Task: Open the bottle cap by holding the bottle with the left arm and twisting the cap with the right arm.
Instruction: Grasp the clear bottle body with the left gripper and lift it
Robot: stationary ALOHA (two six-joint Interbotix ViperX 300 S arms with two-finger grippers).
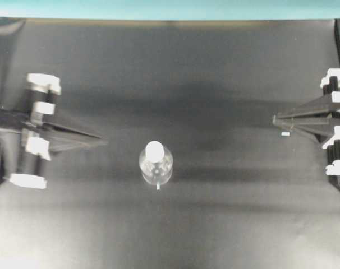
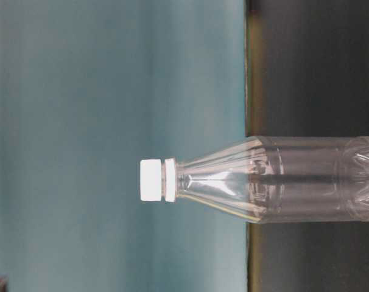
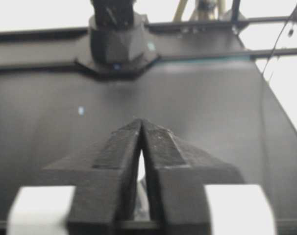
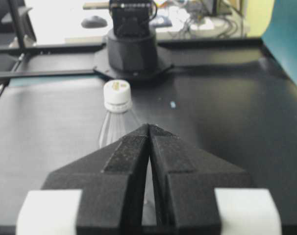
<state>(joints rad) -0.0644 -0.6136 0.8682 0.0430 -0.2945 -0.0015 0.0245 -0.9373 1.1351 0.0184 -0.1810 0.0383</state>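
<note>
Left fingers (image 1: 102, 141) clenched, empty, just beside the bottle (image 1: 156, 165) (nearer arm). Bottle stood upright mid-counter (image 1: 215, 73), long axis vertical, white cap (image 1: 154, 149) still on. Farther off, right fingers (image 1: 275, 119) clenched, empty, well apart.

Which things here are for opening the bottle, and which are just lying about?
For the job: the bottle, its white cap, the left gripper, the right gripper.

Just there: the black table, a small white speck on it, the teal backdrop.
</note>
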